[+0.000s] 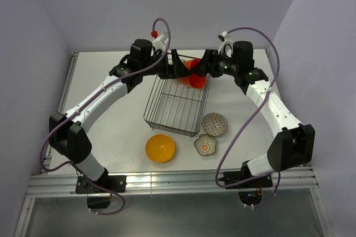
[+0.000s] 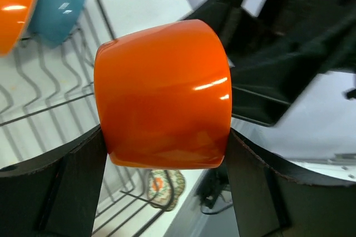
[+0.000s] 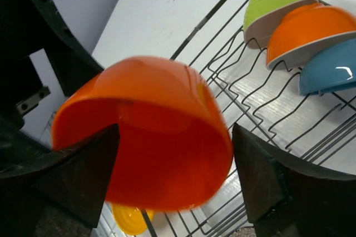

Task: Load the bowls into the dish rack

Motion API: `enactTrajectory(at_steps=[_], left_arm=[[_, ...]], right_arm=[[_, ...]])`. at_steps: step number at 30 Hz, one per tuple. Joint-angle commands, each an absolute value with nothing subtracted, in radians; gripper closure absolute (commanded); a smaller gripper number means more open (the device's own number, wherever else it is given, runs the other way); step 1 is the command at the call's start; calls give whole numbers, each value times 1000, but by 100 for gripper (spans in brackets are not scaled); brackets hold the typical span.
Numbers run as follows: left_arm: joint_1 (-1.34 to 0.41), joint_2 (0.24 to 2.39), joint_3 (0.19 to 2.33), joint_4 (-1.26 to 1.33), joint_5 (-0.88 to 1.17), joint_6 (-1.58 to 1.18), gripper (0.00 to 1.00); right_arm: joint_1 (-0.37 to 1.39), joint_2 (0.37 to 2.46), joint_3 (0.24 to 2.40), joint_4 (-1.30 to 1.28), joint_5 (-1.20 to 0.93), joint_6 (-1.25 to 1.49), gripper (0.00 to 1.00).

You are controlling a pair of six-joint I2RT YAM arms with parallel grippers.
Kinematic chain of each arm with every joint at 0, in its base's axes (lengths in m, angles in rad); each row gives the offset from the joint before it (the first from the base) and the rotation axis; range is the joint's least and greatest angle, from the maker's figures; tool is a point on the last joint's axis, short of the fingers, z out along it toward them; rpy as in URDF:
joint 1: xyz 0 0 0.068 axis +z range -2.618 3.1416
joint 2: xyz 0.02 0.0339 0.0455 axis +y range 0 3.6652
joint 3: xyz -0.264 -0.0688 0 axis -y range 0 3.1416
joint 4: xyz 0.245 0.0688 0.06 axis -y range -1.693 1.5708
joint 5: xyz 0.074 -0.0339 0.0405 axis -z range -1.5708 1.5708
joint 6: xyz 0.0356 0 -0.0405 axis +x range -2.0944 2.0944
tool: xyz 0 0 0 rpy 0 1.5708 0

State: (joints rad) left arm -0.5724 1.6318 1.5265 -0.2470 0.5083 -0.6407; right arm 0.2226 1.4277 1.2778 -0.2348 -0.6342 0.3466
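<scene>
A red-orange bowl [image 2: 164, 92] hangs on its side over the far end of the dish rack [image 1: 177, 106]. My left gripper [image 2: 167, 137] is shut on it, a finger pressed against each side. My right gripper [image 3: 177, 131] faces it from the other side and stands open around the same bowl [image 3: 150, 137], with a gap at its right finger [image 3: 278, 181]. Three bowls lean in the rack's far end: a green one [image 3: 275, 3], an orange one [image 3: 308, 28] and a blue one [image 3: 331, 73]. In the top view the two grippers meet at the red-orange bowl [image 1: 196, 77].
On the table in front of the rack lie a yellow bowl [image 1: 160, 148], a grey-brown patterned bowl [image 1: 214, 124] and a small scalloped floral bowl [image 1: 205, 145]. The near half of the rack holds nothing. Walls close in the table on three sides.
</scene>
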Motion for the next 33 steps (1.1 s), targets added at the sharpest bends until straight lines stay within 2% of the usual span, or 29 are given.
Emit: enactTrajectory(at_steps=[1,3,5,12,19,33], left_arm=[[-555,1601,1563,-248,425,-553,100],[-551,1595,1554,-261,379,-525,100],[-549,1594,1549,-278,325,-459,100],[-555,1560,1459,-264,183,-197,100],[-620,1502,1273,-111,5,262,100],[-710,1463,1167,-93,34,701,100]], right_arm=[[213,1373,1338,-264,-658,333,10],[189,1352,1330,-284,-682,327,3],[166,1338,1321,-293,-706,330,0],[43,1289,1304,-368,-756,305,0],[-46,1275,1279,-385,-781,301,0],[-58,1289,1287,-422,-773,273,0]])
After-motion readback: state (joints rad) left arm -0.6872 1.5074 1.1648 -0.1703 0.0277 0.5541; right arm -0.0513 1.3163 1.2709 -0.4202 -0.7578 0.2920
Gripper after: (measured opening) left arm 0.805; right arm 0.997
